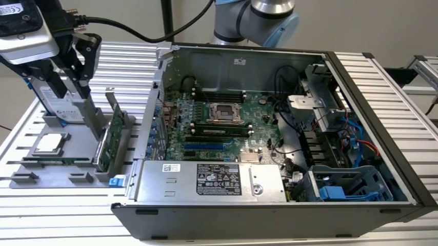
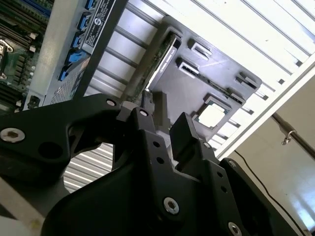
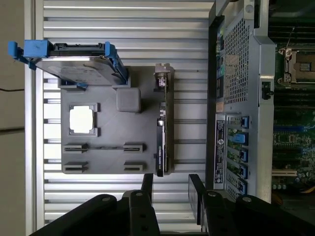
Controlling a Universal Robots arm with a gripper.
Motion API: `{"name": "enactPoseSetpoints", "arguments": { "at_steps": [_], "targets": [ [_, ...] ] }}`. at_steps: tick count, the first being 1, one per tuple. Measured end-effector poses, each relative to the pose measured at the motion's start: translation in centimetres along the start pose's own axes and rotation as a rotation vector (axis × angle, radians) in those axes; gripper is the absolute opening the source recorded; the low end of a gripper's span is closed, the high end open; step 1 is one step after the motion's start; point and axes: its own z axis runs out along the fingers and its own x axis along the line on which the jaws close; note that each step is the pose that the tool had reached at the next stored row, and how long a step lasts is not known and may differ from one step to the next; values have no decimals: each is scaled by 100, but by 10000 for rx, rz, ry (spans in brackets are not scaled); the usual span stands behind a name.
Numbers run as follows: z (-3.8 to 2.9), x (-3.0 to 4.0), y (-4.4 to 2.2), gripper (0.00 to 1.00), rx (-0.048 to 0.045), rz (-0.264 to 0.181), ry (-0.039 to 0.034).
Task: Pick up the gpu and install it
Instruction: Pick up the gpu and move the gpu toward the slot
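The gpu [image 1: 108,137] stands on its long edge in a slot of the grey parts tray [image 1: 41,174], green board and silver end bracket showing, beside the open computer case [image 1: 383,123]. In the first wrist view the gpu [image 3: 163,129] appears edge-on, straight ahead of my gripper [image 3: 171,187]. The gripper is open and holds nothing. In the exterior view my gripper [image 1: 77,95] hangs above the tray, a little to the exterior view's left of the card and apart from it. The second wrist view has the card [image 2: 165,54] beyond the black fingers [image 2: 181,129].
On the tray stand a silver hard drive in a blue frame [image 3: 78,61], a processor chip [image 3: 82,119], a grey block [image 3: 129,100] and a narrow memory stick [image 1: 51,160]. The case's motherboard [image 1: 219,123] lies exposed. The case wall [image 3: 236,73] rises close beside the card.
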Motion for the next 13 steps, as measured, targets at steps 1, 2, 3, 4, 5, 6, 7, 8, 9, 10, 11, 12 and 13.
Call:
{"name": "enactPoseSetpoints", "arguments": {
  "at_steps": [1, 2, 3, 4, 5, 6, 7, 8, 9, 10, 11, 12, 13],
  "targets": [
    [0, 0, 0, 0, 0, 0, 0],
    [0, -1, 0, 0, 0, 0, 0],
    [0, -1, 0, 0, 0, 0, 0],
    [0, -1, 0, 0, 0, 0, 0],
    [0, -2, 0, 100, 0, 0, 0],
    [0, -2, 0, 100, 0, 0, 0],
    [0, -2, 0, 100, 0, 0, 0],
    [0, -3, 0, 100, -1, 0, 0],
    [0, -3, 0, 100, -1, 0, 0],
    [0, -3, 0, 100, 0, 0, 0],
    [0, -4, 0, 100, 0, 0, 0],
    [0, -4, 0, 100, 0, 0, 0],
    [0, -4, 0, 100, -1, 0, 0]
  ]
}}
